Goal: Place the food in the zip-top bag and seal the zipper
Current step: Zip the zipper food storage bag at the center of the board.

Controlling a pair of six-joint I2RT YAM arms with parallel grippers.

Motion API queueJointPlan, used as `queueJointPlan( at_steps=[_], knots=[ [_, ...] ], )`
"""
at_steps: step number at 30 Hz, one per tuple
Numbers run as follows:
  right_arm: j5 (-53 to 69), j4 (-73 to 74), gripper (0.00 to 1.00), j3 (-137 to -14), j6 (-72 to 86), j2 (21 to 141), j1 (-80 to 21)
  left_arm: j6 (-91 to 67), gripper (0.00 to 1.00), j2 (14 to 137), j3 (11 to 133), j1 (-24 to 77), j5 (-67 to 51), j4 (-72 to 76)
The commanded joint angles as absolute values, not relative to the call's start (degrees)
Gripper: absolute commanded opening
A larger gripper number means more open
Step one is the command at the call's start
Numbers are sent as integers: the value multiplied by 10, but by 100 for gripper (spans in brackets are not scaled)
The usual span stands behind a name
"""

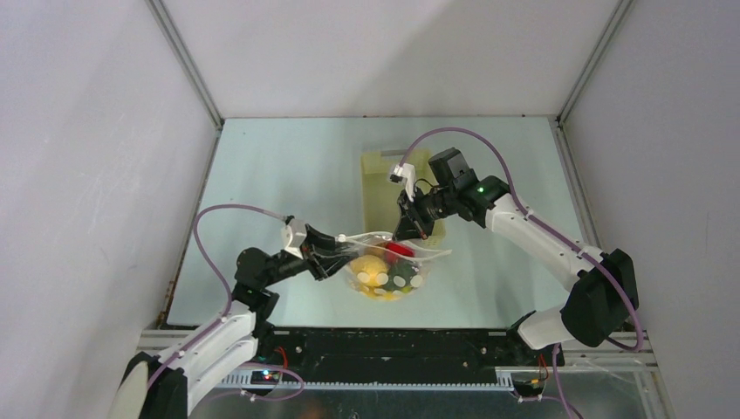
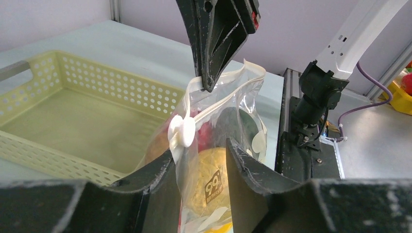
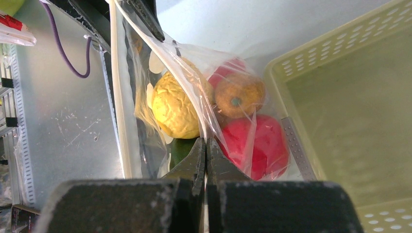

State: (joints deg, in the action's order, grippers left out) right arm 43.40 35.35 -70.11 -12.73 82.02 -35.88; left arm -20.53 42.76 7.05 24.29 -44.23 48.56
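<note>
Shut right jaws pinch the zip-top bag (image 2: 248, 97) rim; left jaws straddle it part-open, food (image 3: 177, 109) half-hidden.

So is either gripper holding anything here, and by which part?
The right gripper is shut on the bag, pinching its top edge. The left gripper straddles the bag below the slider; a grip cannot be told.

Soft, even light is falling from above onto the table (image 1: 288, 175), and shadows are looking faint. The plastic bag (image 2: 248, 92) is catching small white glare. Close to both wrist cameras, the dark fingers (image 2: 150, 189) are appearing blurred and grainy.
</note>
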Motion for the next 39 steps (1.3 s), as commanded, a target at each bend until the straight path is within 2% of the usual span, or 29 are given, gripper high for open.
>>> queueJointPlan(
  at_steps=[1, 11, 13, 15, 16, 18, 21, 23, 24, 25, 26, 29, 32, 36, 39],
  knots=[
    [441, 352, 0, -725, -131, 809, -357, -199, 40, 434, 63, 239, -458, 537],
    [433, 352, 0, -726, -124, 807, -358, -198, 30, 467, 68, 239, -477, 554],
    [434, 352, 0, -725, -123, 808, -358, -198, 25, 473, 68, 238, -478, 555],
    [433, 353, 0, -725, -123, 808, -358, -198, 16, 473, 67, 239, -476, 556],
    [433, 354, 0, -725, -123, 808, -358, -198, 6, 473, 68, 238, -475, 554],
    [432, 355, 0, -725, -123, 809, -358, -198, 1, 470, 67, 239, -468, 552],
    [426, 355, 0, -725, -121, 809, -358, -199, 0, 460, 68, 239, -468, 550],
    [411, 349, 11, -725, -116, 806, -358, -199, 0, 448, 76, 238, -465, 526],
    [400, 346, 24, -725, -108, 801, -358, -199, 0, 445, 81, 239, -460, 513],
    [396, 340, 31, -725, -104, 797, -359, -200, 0, 438, 92, 239, -458, 490],
    [387, 337, 44, -725, -98, 787, -359, -201, 0, 432, 97, 241, -456, 477],
    [365, 323, 62, -725, -89, 762, -365, -200, 0, 416, 133, 249, -454, 402],
    [347, 316, 73, -725, -87, 728, -371, -161, 0, 389, 176, 274, -428, 297],
    [356, 298, 95, -725, -80, 690, -385, -110, 0, 361, 239, 341, -341, 158],
    [378, 278, 99, -725, -79, 666, -398, -117, 0, 354, 248, 363, -325, 149]
  ],
)
